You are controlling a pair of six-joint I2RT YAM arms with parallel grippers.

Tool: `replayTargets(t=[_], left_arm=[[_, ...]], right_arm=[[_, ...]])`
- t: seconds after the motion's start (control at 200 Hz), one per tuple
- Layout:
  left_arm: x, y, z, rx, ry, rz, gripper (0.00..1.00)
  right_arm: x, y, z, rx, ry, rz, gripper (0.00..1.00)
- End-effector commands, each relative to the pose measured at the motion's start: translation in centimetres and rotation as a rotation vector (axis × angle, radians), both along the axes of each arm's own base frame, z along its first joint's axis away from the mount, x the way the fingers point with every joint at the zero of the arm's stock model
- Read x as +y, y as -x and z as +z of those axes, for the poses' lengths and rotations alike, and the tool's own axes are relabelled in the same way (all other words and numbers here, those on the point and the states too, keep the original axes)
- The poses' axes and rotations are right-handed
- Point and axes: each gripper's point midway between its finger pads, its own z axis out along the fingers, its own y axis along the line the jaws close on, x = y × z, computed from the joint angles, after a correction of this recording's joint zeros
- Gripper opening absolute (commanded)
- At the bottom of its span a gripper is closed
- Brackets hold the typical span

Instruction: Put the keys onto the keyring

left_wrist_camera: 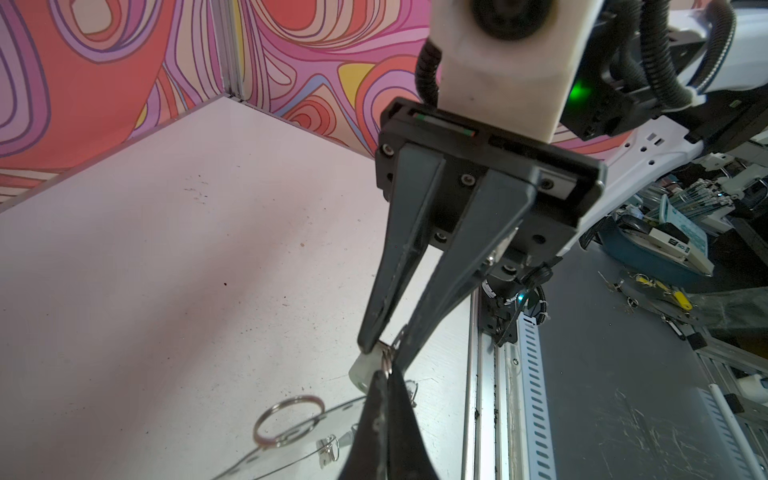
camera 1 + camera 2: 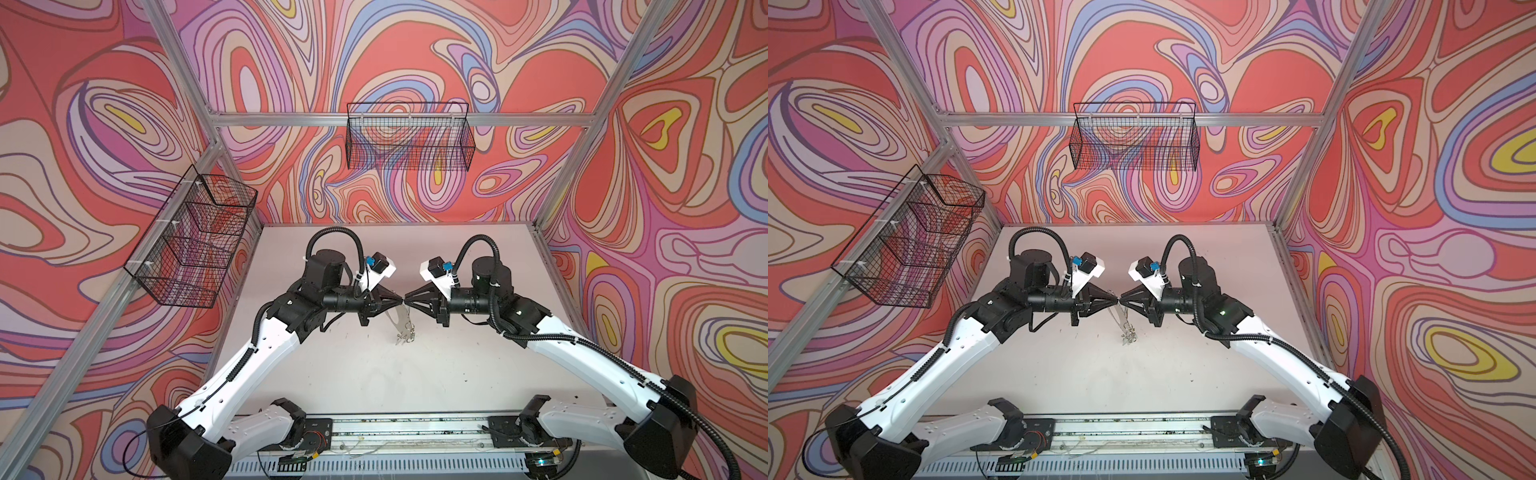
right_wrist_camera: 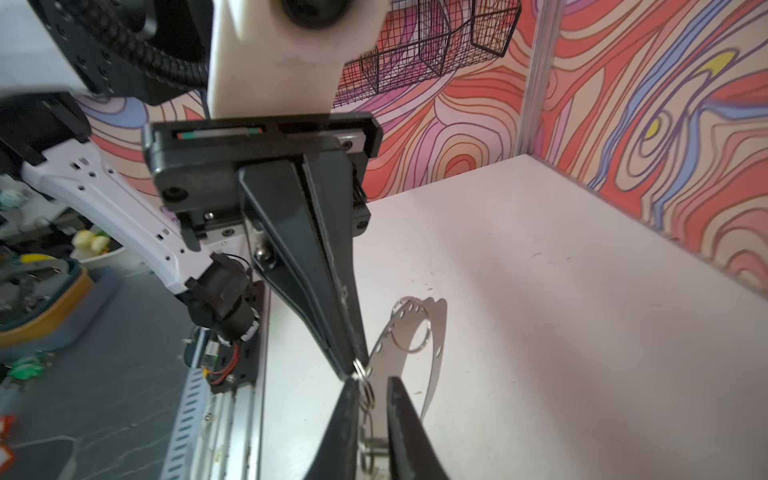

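Hanging in the air above the pale table [image 2: 457, 365], from the spot where your two arms meet nose to nose, is the keyring [image 2: 402, 323], a shiny flat metal band. In both top views its long axis runs from just below the fingertips back toward the arms' bases. Small wire loops [image 2: 406, 334] are bunched at that near end. A larger split ring [image 1: 289, 419] lies against the band.

Neither arm is nearer. The left gripper [image 2: 399, 300] reaches in from the left and the right gripper [image 2: 409, 301] from the right. Both are level and point at each other over the band's far end.

One key [image 1: 365, 370] shows, known only by its whitish tag head. It sits against a fingertip of your right gripper and touches a small ring [image 1: 388, 360]. No other keys can be made out.

Your left gripper's fingers are pressed together, and in the right wrist view their tip pinches that small ring (it is too small to tell whether it belongs to the band or to the key). Your right gripper's fingers are parted by a narrow gap, with the small ring between them. The pictures do not settle whether they grip the key's head or merely touch it.

The coming move, as I judge it, turns on this tip-to-tip line: the key has to pass along it from right to left, onto the ring the left gripper holds.
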Motion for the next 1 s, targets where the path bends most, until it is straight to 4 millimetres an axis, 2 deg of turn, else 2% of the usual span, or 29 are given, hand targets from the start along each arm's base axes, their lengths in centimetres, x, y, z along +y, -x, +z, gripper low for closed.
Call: replayTargets(t=[0.0,0.095,0.376,0.606,0.997], left_arm=[[0.1,-0.3,2.7,-0.133,0.114,0.035,0.00],[0.5,-0.1,3.8,-0.183,0.190,0.063,0.00],[1.0,0.2,6.5,-0.230,0.364,0.106,0.00],[0.8,0.2,6.3,-0.223,0.356,0.095,0.00],[1.0,0.3,6.2,-0.225,0.345,0.101,0.00]], right_arm=[[-1.1,-0.3,2.1,-0.105,-0.051,-0.076,0.21],[-1.7,-0.5,2.4,-0.138,-0.059,-0.121,0.28],[-1.6,0.0,3.3,-0.179,-0.070,-0.128,0.30],[0.1,1.5,4.1,-0.214,-0.034,-0.086,0.31],[0.6,0.5,4.3,-0.227,-0.014,-0.162,0.35]])
